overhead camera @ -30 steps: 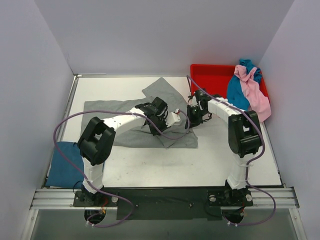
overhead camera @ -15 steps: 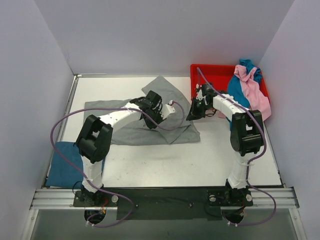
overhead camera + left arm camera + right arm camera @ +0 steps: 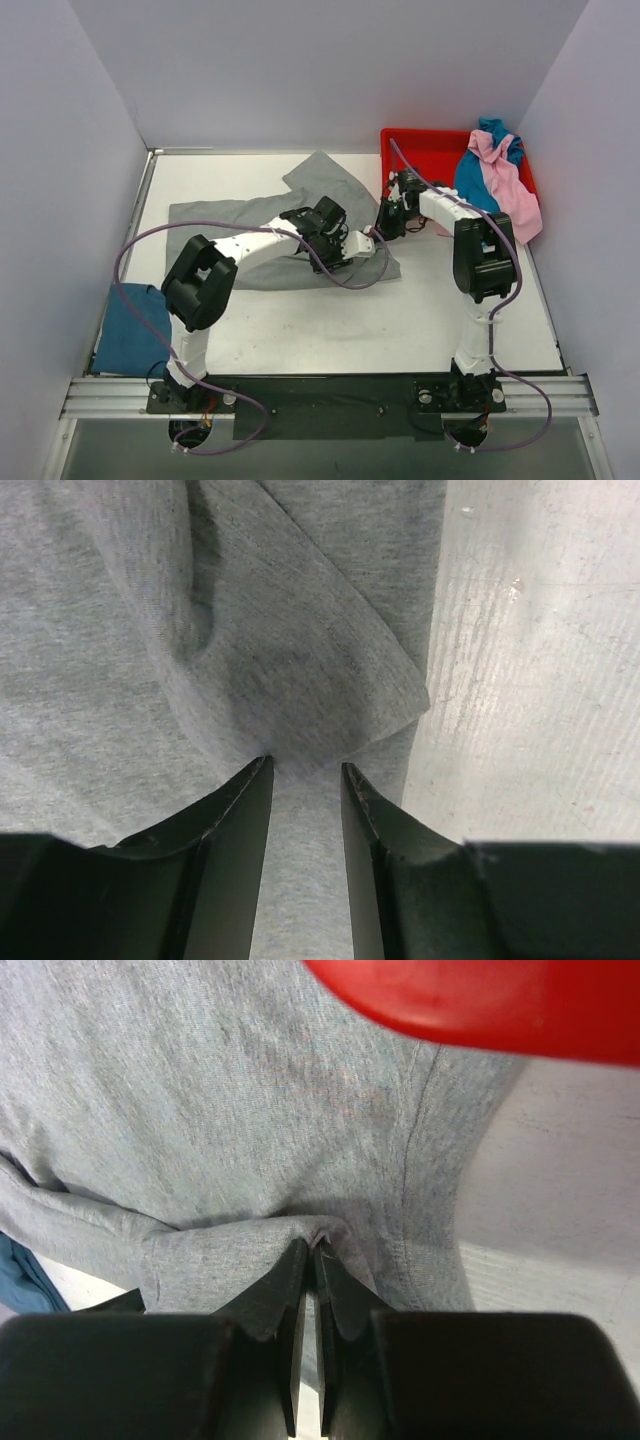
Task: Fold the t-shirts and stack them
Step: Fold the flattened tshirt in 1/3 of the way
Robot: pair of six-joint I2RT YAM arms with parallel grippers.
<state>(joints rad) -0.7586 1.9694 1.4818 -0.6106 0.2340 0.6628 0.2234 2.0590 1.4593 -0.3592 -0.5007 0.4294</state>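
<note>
One grey shirt (image 3: pixel 320 178) lies on the worktop (image 3: pixel 330 330) beside the red bin (image 3: pixel 420 150), seen from above. Left wrist: I see the left jaws spread over a grey fold. Right wrist: the right jaws pinch a ridge of that shirt.

Two white-shelled jointed arms, left arm (image 3: pixel 255 240) and right arm (image 3: pixel 440 205), carry bulky black joint housings; a purple cable (image 3: pixel 118 270) trails along each. Left gripper (image 3: pixel 305 775) and right gripper (image 3: pixel 308 1252) have matte black wedge fingers. Black bases (image 3: pixel 455 392) sit at six o'clock.
</note>
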